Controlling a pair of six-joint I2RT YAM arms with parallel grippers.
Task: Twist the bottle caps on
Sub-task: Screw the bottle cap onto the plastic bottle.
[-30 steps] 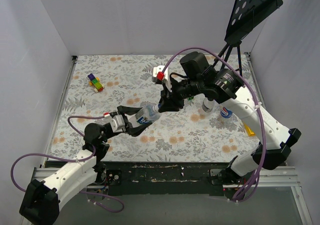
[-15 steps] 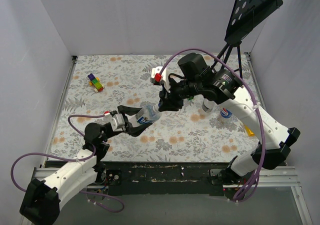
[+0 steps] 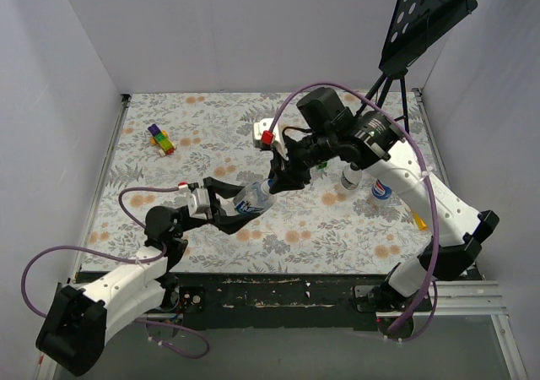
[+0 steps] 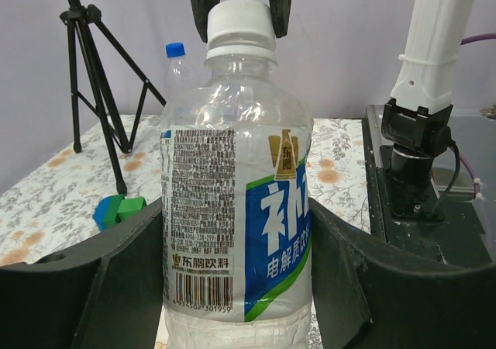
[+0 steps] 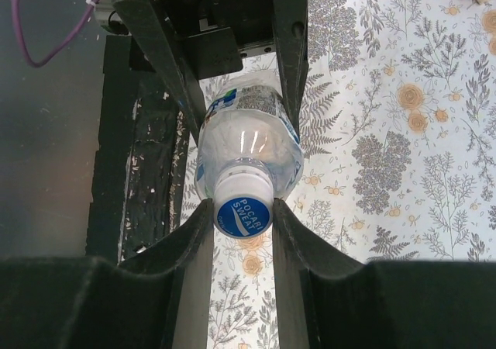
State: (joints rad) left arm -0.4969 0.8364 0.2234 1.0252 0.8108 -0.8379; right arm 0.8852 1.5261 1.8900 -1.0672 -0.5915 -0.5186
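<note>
Above the tabletop's (image 3: pixel 211 118) middle, the left gripper (image 4: pixel 236 233) clamps a clear plastic blue-labelled bottle (image 4: pixel 232 202) while the right gripper (image 5: pixel 242 209) pinches its white, blue-topped round cap (image 5: pixel 242 215), seemingly mid-screwing; next, likely another tightening twist.

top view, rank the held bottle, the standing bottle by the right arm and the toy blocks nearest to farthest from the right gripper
1. held bottle, centre, its cap inside the right gripper
2. standing bottle, off to the right
3. toy blocks, far back left

Bright even light, soft shadows, sharp
</note>
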